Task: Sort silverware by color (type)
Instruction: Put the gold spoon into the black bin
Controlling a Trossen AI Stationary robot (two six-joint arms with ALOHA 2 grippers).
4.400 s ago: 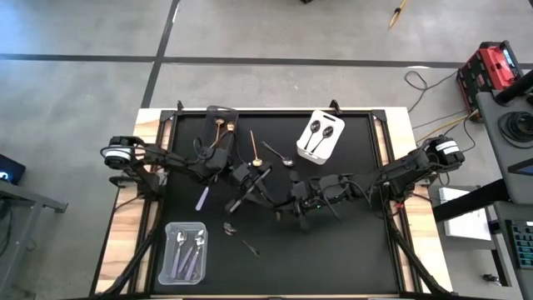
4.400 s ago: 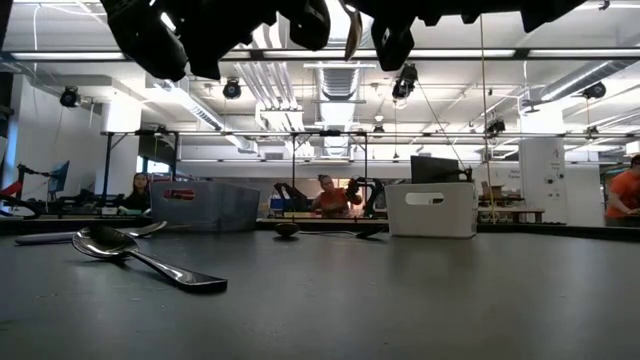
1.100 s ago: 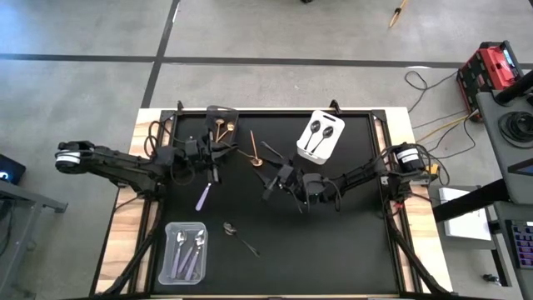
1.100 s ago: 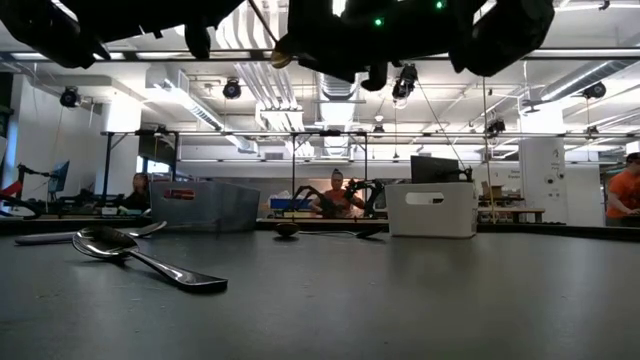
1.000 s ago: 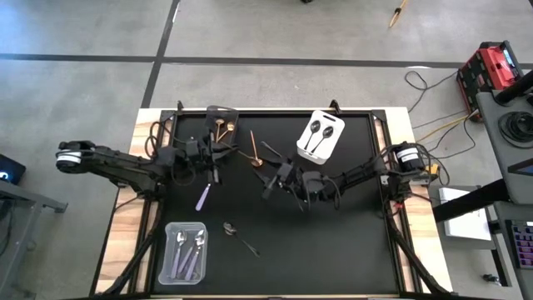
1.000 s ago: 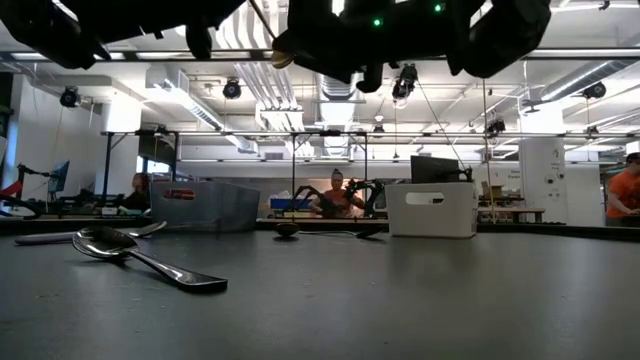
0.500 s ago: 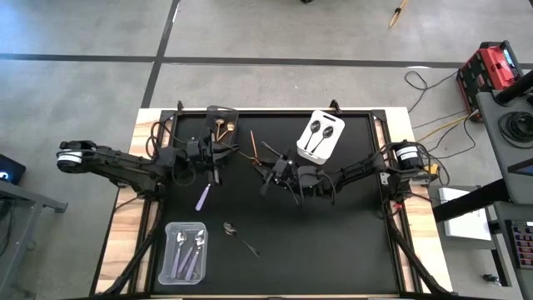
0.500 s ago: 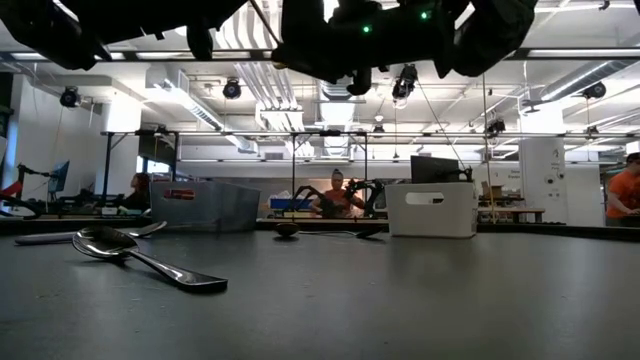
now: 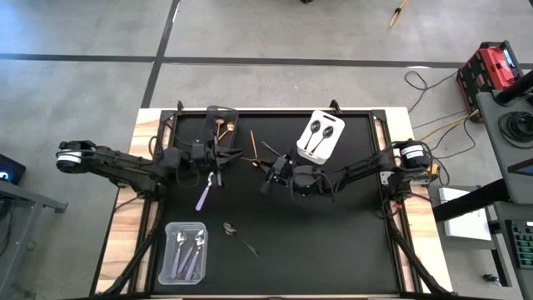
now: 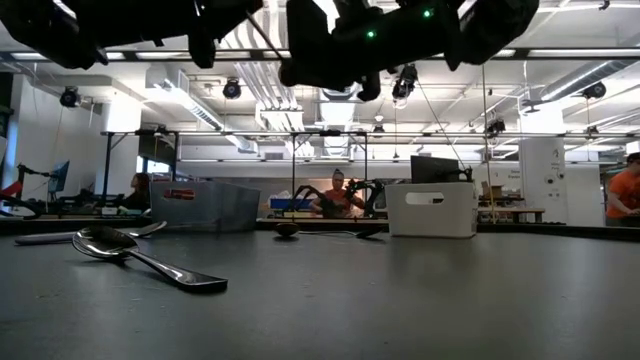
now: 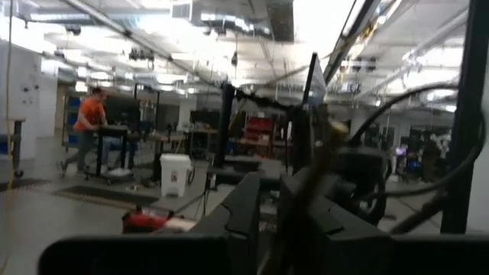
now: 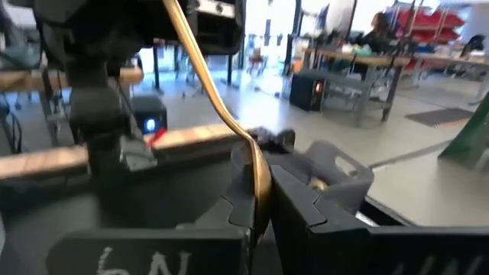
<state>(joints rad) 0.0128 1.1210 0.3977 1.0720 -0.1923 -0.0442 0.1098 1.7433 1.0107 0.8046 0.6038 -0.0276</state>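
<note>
The clear bin (image 9: 185, 252) at the near left is holding lilac spoons (image 9: 189, 250). Two dark spoons, one lilac spoon and one gold spoon are lying loose on the worktop (image 9: 333, 242), which is leaving open room on the near right. The right pincer (image 9: 268, 172) is grasping a gold spoon (image 12: 221, 114) mid-worktop. The left pincer (image 9: 218, 161) is hovering near the far dark bin (image 9: 220, 122); grip: on the gold spoon's handle. The white bin (image 9: 321, 135) is holding dark spoons.

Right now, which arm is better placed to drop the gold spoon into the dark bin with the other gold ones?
Left. Its claw is shut on the slim gold spoon, near the dark plastic bin. The right claw is on the spoon too, but farther from the bin.
</note>
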